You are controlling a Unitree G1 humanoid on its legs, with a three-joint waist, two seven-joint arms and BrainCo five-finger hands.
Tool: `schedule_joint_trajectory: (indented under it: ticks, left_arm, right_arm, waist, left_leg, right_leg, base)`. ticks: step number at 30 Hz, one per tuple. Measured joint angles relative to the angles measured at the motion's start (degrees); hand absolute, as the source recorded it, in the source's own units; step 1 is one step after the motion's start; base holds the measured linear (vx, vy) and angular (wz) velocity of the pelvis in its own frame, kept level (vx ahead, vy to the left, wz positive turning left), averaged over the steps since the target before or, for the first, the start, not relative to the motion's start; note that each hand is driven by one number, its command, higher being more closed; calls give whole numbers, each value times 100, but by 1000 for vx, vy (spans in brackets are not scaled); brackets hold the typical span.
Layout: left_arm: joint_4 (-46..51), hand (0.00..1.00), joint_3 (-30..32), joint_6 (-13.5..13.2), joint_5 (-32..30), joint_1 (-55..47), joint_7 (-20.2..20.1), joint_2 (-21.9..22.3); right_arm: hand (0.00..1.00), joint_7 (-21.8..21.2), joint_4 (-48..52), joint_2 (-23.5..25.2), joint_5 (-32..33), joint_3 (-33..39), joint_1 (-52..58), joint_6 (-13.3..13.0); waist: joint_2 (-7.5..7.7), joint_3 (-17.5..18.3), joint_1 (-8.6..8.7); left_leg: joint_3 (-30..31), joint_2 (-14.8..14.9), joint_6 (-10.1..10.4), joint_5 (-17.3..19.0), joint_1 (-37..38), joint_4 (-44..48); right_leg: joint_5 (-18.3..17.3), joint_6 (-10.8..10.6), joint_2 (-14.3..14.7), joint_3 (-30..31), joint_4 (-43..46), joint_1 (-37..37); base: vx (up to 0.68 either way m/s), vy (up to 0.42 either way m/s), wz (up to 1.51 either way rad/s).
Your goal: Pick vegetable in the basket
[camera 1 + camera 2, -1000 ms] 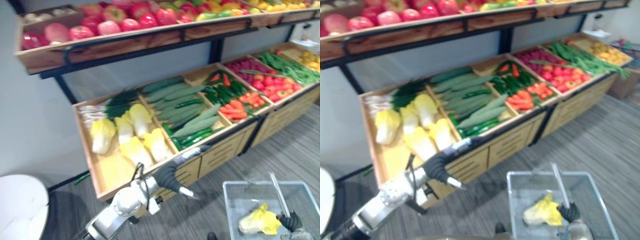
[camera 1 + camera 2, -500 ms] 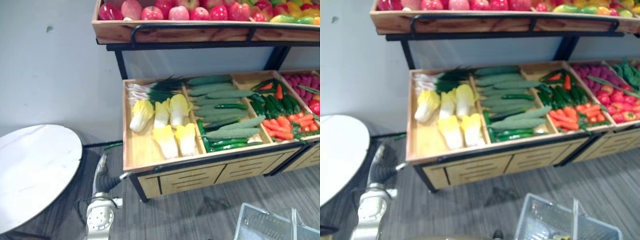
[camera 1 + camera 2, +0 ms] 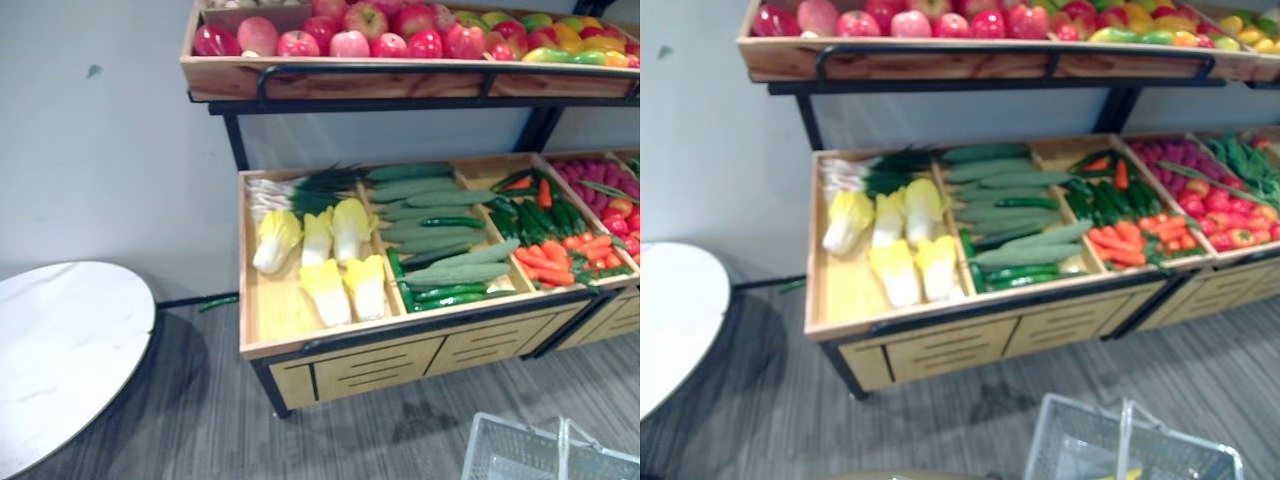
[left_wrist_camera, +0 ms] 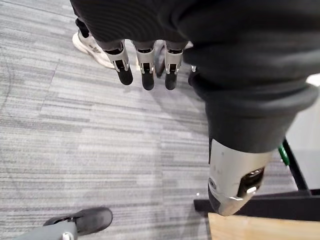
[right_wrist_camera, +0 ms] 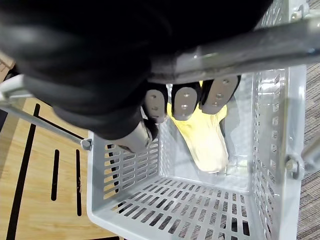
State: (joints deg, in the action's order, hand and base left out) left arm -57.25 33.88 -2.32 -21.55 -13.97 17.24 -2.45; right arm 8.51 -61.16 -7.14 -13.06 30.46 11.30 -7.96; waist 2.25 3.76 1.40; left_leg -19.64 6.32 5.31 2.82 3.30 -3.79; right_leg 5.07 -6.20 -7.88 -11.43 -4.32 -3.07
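A grey plastic basket (image 5: 130, 175) hangs from my right hand (image 5: 185, 102), whose fingers are curled round its metal handle (image 5: 250, 47). One yellow-white napa cabbage (image 5: 205, 142) lies inside it. The eye views catch the basket's rim (image 3: 520, 450) at the bottom right, in front of the stand. Several more napa cabbages (image 3: 330, 260) lie in the left crate (image 3: 262, 320) of the lower shelf, below spring onions (image 3: 300, 185). My left hand (image 4: 145, 70) hangs over the grey floor with straight fingers and holds nothing.
Cucumbers (image 3: 440, 230), green peppers and carrots (image 3: 560, 250) fill the crates to the right. Apples (image 3: 350, 30) line the upper shelf. A round white table (image 3: 60, 350) stands at the left. A person's white shoe (image 4: 90, 47) is on the floor.
The camera has swung, shifting the whole scene. My left arm, raised toward the cabbage crate a second ago, has dropped down and out of the eye views. The basket sits lower in the picture.
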Motion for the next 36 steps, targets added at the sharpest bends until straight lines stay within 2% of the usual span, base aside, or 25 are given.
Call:
schedule_joint_trajectory:
  ticks: [8,13,14,16,17,19,20,21,22,23,24,25,26,28,29,30,32,33,35,36]
  left_arm:
    - [-205,0,-615,-111,28,140,-268,-19]
    - [-205,0,-1008,-145,85,166,-401,-25]
    - [-205,0,-1109,-145,124,201,-406,-28]
    - [-207,0,-1196,-148,130,300,-413,-28]
    - [-221,0,-1225,-147,151,372,-413,-31]
    - [-201,0,-1302,-150,325,428,-407,-36]
    - [-210,0,-1316,-147,344,444,-409,-59]
    - [-191,0,-1316,-158,343,462,-411,-54]
    - [-190,0,-1316,-170,325,481,-410,-47]
    - [-161,0,-1317,-216,320,548,-412,-122]
    - [-147,0,-1321,-216,302,592,-426,-176]
    - [-148,0,-1329,-212,300,568,-433,-171]
    - [-153,0,-1335,-212,302,530,-442,-171]
    - [-245,0,-1310,-202,329,536,-498,-235]
    - [-256,0,-1303,-202,332,530,-516,-250]
    - [-288,0,-1246,-201,332,539,-526,-285]
    - [-380,0,-1211,-205,329,593,-595,-184]
    - [-369,0,-1220,-209,328,598,-621,-176]
    - [-377,0,-1309,-199,330,689,-625,-228]
    - [-375,0,-1355,-199,331,740,-625,-239]
  right_arm:
    - [100,-15,-282,-186,-5,-431,-133,-15]
    - [100,-36,-303,-344,8,-369,-104,15]
    - [100,-37,-322,-335,26,-340,-90,26]
    - [100,-38,-336,-286,62,-283,-89,29]
    - [100,-43,-262,-151,63,-194,-87,25]
    - [100,-39,-98,-19,100,-161,-57,23]
    - [100,-41,110,150,193,-181,4,19]
    - [100,-54,248,233,192,-192,9,13]
    - [100,-94,312,297,195,-194,-19,6]
    - [100,-129,322,390,225,-177,-16,11]
    - [100,-139,310,434,256,-166,57,24]
    - [100,-137,273,379,285,-174,110,36]
    - [100,-140,239,337,283,-191,108,37]
    - [100,-139,92,280,283,-184,119,45]
    - [100,-139,23,266,283,-174,114,47]
    - [100,-145,-56,250,282,-178,81,70]
    - [100,-151,-71,143,280,-188,72,149]
    - [100,-152,-83,116,277,-209,42,163]
    - [100,-151,-148,66,275,-499,-176,226]
    - [100,-149,-168,67,276,-577,-220,237]
  waist:
    - [-82,-128,9]
    - [-210,-495,18]
    - [-213,-511,24]
    - [-187,-539,20]
    - [-151,-621,21]
    - [-167,-764,20]
    - [-184,-790,13]
    - [-358,-816,-15]
    - [-287,-909,13]
    - [-187,-996,33]
    - [-116,-1022,33]
    - [-106,-1021,-8]
    - [-108,-1018,-1]
    - [-59,-1004,20]
    - [-36,-988,24]
    - [24,-955,30]
    - [-138,-840,13]
    - [-192,-807,3]
    - [-94,-843,7]
    - [-72,-853,10]
  left_leg:
    - [-40,80,53,156,192,145]
    - [-59,291,34,847,140,1268]
    - [-74,317,10,1013,5,1550]
    - [-167,354,-25,1187,-133,1912]
    - [-312,442,-50,1291,-224,2121]
    - [-602,648,-41,1526,-288,2432]
    - [-905,770,-134,1570,-339,2546]
    - [-1337,1012,-239,1401,-329,2421]
    - [-1458,1021,-293,1351,-337,2394]
    - [-1687,1005,-369,1280,-318,2296]
    - [-1930,1047,-379,1186,-301,2249]
    - [-2239,1079,-364,1105,-206,2154]
    - [-2387,1091,-362,1062,-181,2112]
    - [-2896,1099,-341,865,-121,1944]
    - [-3036,1091,-339,800,-106,1892]
    - [-3263,1079,-333,675,-104,1833]
    - [-3421,1028,-350,331,-154,1415]
    - [-3489,1029,-313,246,-159,1348]
    - [-3918,1114,-284,195,-259,1601]
    - [-3962,1174,-285,197,-306,1762]
  right_leg:
    - [-6,13,142,248,-27,72]
    - [-416,-18,122,438,795,11]
    - [-596,-52,72,511,1201,-188]
    - [-684,-78,36,647,1579,-438]
    - [-641,-134,50,834,1762,-574]
    - [-271,-237,230,1051,1938,-826]
    - [271,-287,398,1168,1745,-991]
    - [759,-354,527,1040,1285,-960]
    - [567,-136,462,723,1714,-1050]
    - [1,268,237,163,2595,-1201]
    - [-510,505,-75,-494,3583,-1203]
    - [-687,608,-338,-915,4206,-1079]
    - [-718,620,-464,-1053,4403,-1011]
    - [-779,529,-790,-1213,4705,-678]
    - [-844,434,-821,-1225,4589,-614]
    - [-1016,266,-694,-1273,4137,-569]
    - [-1035,271,-190,-1151,2924,-413]
    - [-1049,286,-78,-1100,2550,-346]
    - [-1100,281,124,-925,1529,-264]
    - [-1100,282,160,-875,1314,-223]
  base:
    - [42,-41,-20]
    - [-45,6,-18]
    - [-94,31,-14]
    - [-68,37,-32]
    - [-165,54,-69]
    - [-265,95,-94]
    - [-293,142,-142]
    - [-288,139,-141]
    - [-226,85,-118]
    - [-245,78,-91]
    - [-236,78,-128]
    - [-176,54,-124]
    - [-104,24,-120]
    - [-100,-56,-114]
    - [-79,-146,-128]
    - [-94,-155,-107]
    - [-133,-210,-120]
    - [-124,-256,-128]
    - [-129,-285,-121]
    - [-129,-272,-84]
